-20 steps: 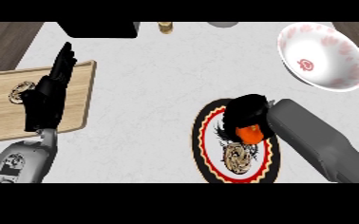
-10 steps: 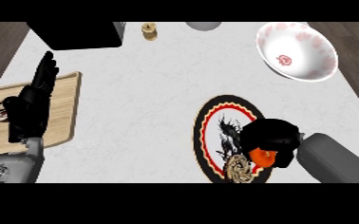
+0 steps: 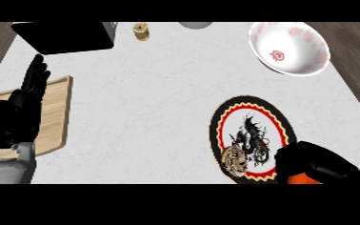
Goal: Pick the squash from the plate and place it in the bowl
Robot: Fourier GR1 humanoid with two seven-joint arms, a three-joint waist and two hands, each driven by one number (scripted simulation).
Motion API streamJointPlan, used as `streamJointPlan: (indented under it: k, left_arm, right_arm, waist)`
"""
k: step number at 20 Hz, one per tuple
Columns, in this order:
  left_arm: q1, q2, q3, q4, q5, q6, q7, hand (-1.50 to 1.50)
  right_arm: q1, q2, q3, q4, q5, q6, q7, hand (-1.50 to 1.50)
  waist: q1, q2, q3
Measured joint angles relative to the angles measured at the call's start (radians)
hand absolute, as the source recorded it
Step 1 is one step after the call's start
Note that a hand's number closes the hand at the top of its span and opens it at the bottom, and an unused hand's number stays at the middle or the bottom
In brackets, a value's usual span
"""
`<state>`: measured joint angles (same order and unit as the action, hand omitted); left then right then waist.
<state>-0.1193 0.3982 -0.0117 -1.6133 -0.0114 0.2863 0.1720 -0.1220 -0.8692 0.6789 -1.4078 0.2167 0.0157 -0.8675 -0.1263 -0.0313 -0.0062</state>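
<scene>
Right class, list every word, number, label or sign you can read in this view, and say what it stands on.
No readable text anywhere.
Bowl: a red emblem inside, not legible as writing.
Plate: a dragon picture and a gold medallion, no letters.
Small jar: too small to tell.

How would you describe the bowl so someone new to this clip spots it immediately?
Start at the white counter and go to its far right corner, beyond the black round plate with the red ring. The bowl sits there alone: white and deep, with pink blotches round its rim and a red mark in its bottom.
</scene>
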Motion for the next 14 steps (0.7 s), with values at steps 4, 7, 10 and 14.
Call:
streamJointPlan:
  k: [4,7,10,14]
  left_arm:
    - [0.002,-0.009,-0.008,-0.004,-0.006,-0.001,-0.009,0.00]
    - [0.003,-0.010,-0.017,-0.029,-0.006,-0.011,0.000,0.00]
    - [-0.024,-0.012,-0.021,-0.019,-0.005,-0.027,0.000,0.00]
    - [-0.039,-0.030,-0.037,-0.011,-0.015,-0.041,-0.007,0.00]
  right_arm:
    - [0.118,-0.122,-0.135,-0.150,-0.151,-0.023,0.056,1.50]
    - [0.197,-0.196,-0.240,-0.244,-0.261,-0.045,0.115,1.50]
    - [0.237,-0.243,-0.341,-0.309,-0.378,-0.038,0.188,1.50]
    - [0.218,-0.242,-0.439,-0.293,-0.492,-0.002,0.274,1.50]
  waist:
    - [0.012,0.007,0.001]
    - [0.034,0.011,0.002]
    - [0.060,0.019,0.003]
    - [0.097,0.026,0.005]
